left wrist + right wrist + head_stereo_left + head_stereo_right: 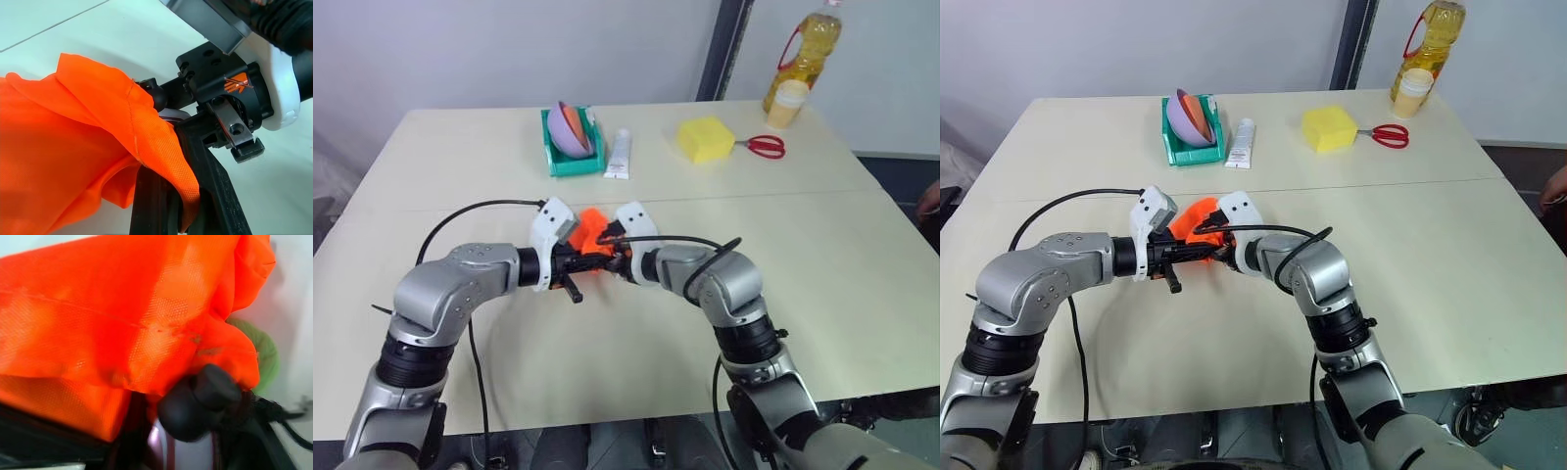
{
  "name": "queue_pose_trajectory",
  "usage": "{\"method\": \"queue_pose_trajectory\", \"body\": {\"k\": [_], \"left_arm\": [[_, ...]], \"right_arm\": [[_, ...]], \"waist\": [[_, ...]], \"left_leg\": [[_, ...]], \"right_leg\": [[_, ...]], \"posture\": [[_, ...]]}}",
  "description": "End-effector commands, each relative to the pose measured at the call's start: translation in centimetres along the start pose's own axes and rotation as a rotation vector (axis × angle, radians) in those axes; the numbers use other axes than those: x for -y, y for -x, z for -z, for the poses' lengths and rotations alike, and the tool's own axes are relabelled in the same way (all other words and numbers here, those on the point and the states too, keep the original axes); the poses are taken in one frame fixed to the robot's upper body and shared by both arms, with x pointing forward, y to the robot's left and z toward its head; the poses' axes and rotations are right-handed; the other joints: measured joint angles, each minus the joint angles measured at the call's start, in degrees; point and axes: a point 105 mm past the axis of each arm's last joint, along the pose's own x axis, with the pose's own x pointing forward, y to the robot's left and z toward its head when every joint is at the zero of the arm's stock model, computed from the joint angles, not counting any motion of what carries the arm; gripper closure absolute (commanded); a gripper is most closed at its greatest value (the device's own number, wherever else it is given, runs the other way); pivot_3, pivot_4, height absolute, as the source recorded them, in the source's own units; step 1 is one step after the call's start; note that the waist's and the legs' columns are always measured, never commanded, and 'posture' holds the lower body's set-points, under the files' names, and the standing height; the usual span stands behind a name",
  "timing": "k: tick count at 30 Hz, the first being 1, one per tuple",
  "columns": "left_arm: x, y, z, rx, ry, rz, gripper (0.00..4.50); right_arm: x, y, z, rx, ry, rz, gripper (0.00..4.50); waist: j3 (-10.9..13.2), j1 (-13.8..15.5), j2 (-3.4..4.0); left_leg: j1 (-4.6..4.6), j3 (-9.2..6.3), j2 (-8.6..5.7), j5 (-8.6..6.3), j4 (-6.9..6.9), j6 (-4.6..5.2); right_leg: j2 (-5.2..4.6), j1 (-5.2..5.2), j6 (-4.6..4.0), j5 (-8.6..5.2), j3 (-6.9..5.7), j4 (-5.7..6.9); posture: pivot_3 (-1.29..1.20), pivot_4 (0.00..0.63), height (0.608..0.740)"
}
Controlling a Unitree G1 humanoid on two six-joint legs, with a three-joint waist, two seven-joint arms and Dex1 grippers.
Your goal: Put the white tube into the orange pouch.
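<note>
So both my arms meet in the middle of the table point(862, 255), with the orange pouch point(591, 227) bunched up between them, lifted a bit off the surface. My left gripper point(176, 196) has its fingers pressed together on a fold of the pouch fabric, which is plain in the left wrist view where the cloth drapes right over the black fingers. My right gripper point(610, 257) is pushed in against the pouch edge from the other side; its fingers stand a little open. The right wrist view shows something the head views don't: a pale rounded body with a dark cap, sitting right at the pouch's edge under the orange fabric, and I can't say whether it's inside. That same view catches the round green charm point(264, 352) peeking out behind the cloth. Further back on the table there's a teal tray point(570, 162) with a purple and an orange bowl point(566, 129) stood on edge in it, a flat white squeeze tube point(619, 155) lying just beside the tray, then a yellow sponge point(705, 138), red scissors point(766, 147) and an oil bottle point(806, 54) in the far corner. All of those sit well apart from my grippers.
</note>
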Motion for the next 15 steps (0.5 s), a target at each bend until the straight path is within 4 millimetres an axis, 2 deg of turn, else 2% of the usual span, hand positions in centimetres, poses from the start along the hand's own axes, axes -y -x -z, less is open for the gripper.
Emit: {"method": "queue_pose_trajectory", "body": {"k": [1,4,6,9,13,15], "left_arm": [[-0.3,-0.1,-0.1,0.016,0.004,-0.005,4.50],[-0.7,-0.1,-0.2,0.026,0.019,-0.017,4.50],[-0.9,-0.1,-0.3,0.047,0.056,-0.021,4.50],[-1.0,-0.2,-0.4,0.069,0.102,-0.012,4.50],[-1.3,-0.3,0.0,0.057,0.111,-0.016,4.50],[-1.4,-0.4,0.2,0.052,0.113,-0.018,4.50]], "right_arm": [[-2.8,1.1,-1.9,0.098,0.121,-0.117,1.24],[-2.5,2.2,-2.0,0.139,0.212,-0.102,0.03],[-2.4,3.6,-2.1,0.180,0.252,-0.118,0.03],[-1.8,5.7,-1.2,0.200,0.299,-0.145,0.03],[0.0,6.9,1.3,0.152,0.320,-0.114,0.03],[1.0,7.4,2.2,0.138,0.256,-0.098,0.54]], "waist": [[0.00,0.11,0.00],[0.00,-0.06,0.00],[0.00,-0.12,0.00],[0.01,0.20,-0.01],[0.01,0.17,-0.01],[0.01,-0.01,-0.02]], "left_leg": [[0.00,0.00,-0.01,0.00,0.00,0.00],[-0.01,0.00,-0.02,0.00,0.00,0.00],[-0.01,0.00,0.00,0.00,-0.03,0.00],[-0.02,-0.01,0.00,0.00,-0.06,0.00],[-0.01,0.01,-0.04,0.00,-0.03,0.00],[-0.01,0.02,-0.04,0.00,-0.02,0.00]], "right_leg": [[-0.01,0.00,0.00,0.00,0.00,0.00],[-0.02,-0.01,0.00,0.00,0.01,-0.01],[0.02,-0.03,0.01,-0.01,0.01,-0.01],[0.03,-0.04,0.01,-0.01,-0.01,-0.01],[-0.02,0.01,0.01,-0.01,0.00,-0.06],[0.00,0.00,0.01,-0.01,0.01,-0.07]], "posture": [[0.00,0.150,0.726],[0.00,0.150,0.726],[0.00,0.150,0.726],[0.00,0.150,0.726],[0.00,0.150,0.726],[0.00,0.150,0.726]]}}
